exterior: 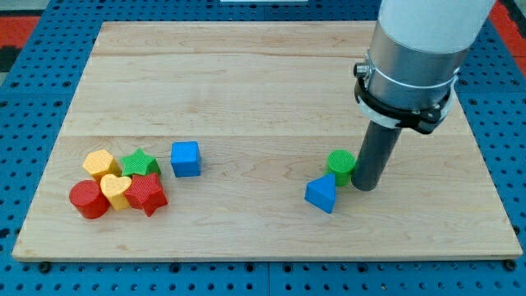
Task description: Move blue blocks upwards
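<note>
A blue cube [186,159] sits at the board's lower left, just right of a cluster of blocks. A blue triangular block [320,194] lies at lower centre-right, touching or nearly touching a green round block [340,165] above and to its right. My tip [364,186] rests on the board right beside the green round block, on its right, and slightly up and right of the blue triangular block.
The cluster at lower left holds a yellow hexagonal block [100,164], a green star [140,162], a red cylinder [87,200], a yellow heart [117,191] and a red star [146,193]. The wooden board [246,74] lies on a blue perforated table.
</note>
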